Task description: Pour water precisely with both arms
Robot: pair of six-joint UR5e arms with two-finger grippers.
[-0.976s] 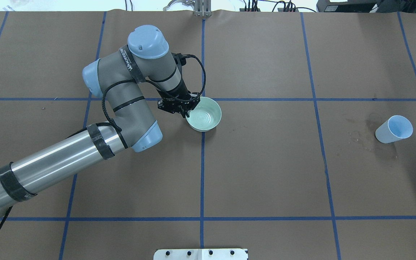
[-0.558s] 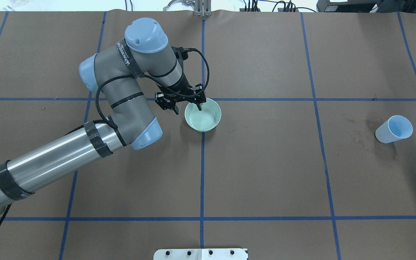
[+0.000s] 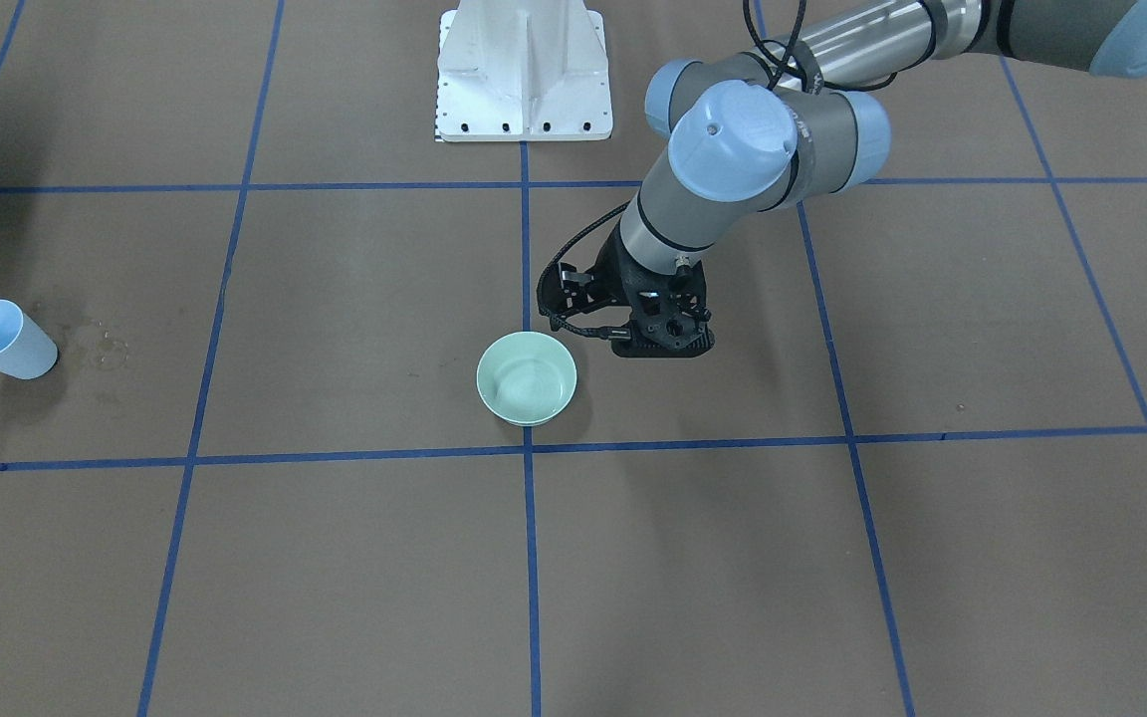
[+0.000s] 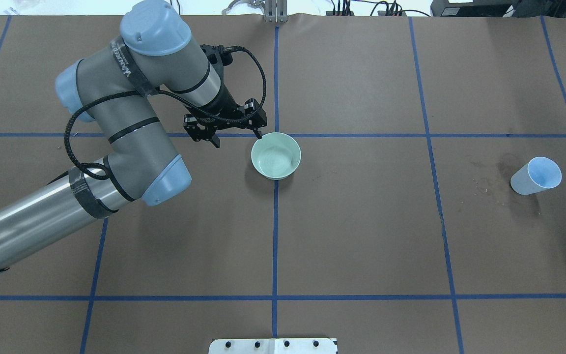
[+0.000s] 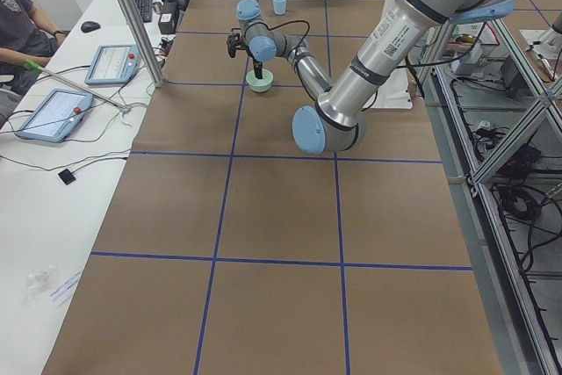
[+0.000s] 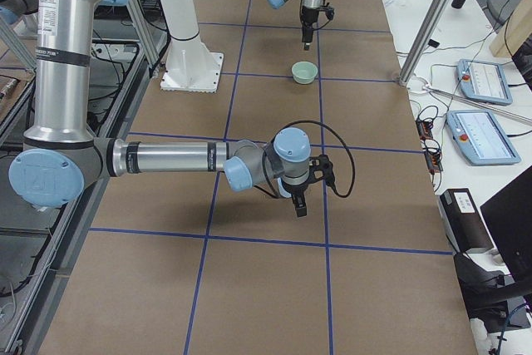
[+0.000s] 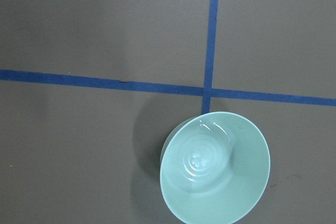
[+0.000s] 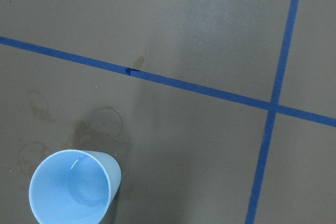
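A mint-green bowl (image 4: 276, 156) stands upright on the brown table, also in the front view (image 3: 527, 378) and the left wrist view (image 7: 215, 169). White glints at its bottom (image 7: 199, 158) may be the water. My left gripper (image 4: 237, 139) is open and empty, raised just left of the bowl's rim and apart from it; it also shows in the front view (image 3: 661, 349). A light blue cup (image 4: 536, 176) stands far right, with a faint sheen inside (image 8: 73, 188). My right gripper (image 6: 299, 201) shows only in a side view, hanging above the table; it is open.
Dried water rings and damp marks (image 4: 489, 182) stain the brown paper beside the cup. Blue tape lines (image 4: 275, 221) grid the table. The white pedestal (image 3: 524, 70) stands at the robot's side. Operators' tablets (image 6: 482, 81) lie on a side bench.
My left gripper was shut on the bowl's rim, then opened and let go. It has since risen and drawn back to the left. The bowl stays in place.
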